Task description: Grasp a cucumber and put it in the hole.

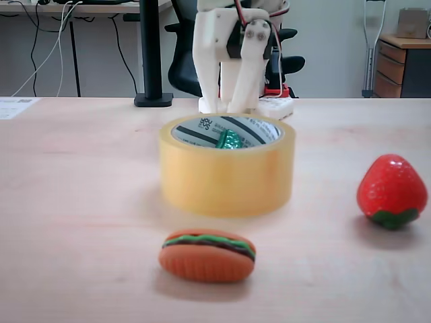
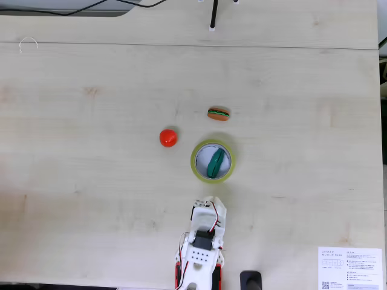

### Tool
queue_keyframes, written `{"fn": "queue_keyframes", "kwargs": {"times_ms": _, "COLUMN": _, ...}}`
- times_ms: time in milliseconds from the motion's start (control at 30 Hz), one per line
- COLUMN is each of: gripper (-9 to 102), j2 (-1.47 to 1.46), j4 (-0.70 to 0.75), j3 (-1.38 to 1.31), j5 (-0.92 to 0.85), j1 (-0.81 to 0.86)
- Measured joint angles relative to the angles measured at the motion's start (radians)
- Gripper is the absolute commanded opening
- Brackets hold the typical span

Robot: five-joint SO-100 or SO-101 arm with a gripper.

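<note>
The dark-green bumpy cucumber (image 1: 229, 140) lies inside the hole (image 2: 222, 164) of the yellowish tape roll (image 1: 225, 178). One end of it leans on the roll's white printed inner core. In a fixed view from above, the cucumber (image 2: 215, 162) lies lengthwise within the roll (image 2: 196, 166). My gripper (image 2: 210, 201) is folded back near the arm's base, a short way from the roll and touching nothing. Seen from the front, it (image 1: 223, 108) hangs behind the roll with its white fingers (image 1: 207, 81) close together and nothing between them.
A toy burger (image 1: 207, 254) lies in front of the roll and a red strawberry (image 1: 392, 192) stands to the right of it. From above, the burger (image 2: 218, 113) and the strawberry (image 2: 169, 138) sit beyond the roll. A printed sheet (image 2: 350, 267) lies at the table's corner.
</note>
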Motion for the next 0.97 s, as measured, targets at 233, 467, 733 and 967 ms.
{"fn": "queue_keyframes", "kwargs": {"times_ms": 233, "gripper": 0, "j2": -0.002, "j4": -0.002, "j3": 0.055, "j5": 0.000, "j1": 0.000}}
{"fn": "queue_keyframes", "kwargs": {"times_ms": 467, "gripper": 0, "j2": -0.002, "j4": 0.005, "j3": 0.055, "j5": 0.000, "j1": 0.000}}
{"fn": "queue_keyframes", "kwargs": {"times_ms": 733, "gripper": 0, "j2": -0.002, "j4": 0.005, "j3": 0.055, "j5": 0.000, "j1": 0.000}}
{"fn": "queue_keyframes", "kwargs": {"times_ms": 967, "gripper": 0, "j2": -0.002, "j4": 0.005, "j3": 0.055, "j5": 0.000, "j1": 0.000}}
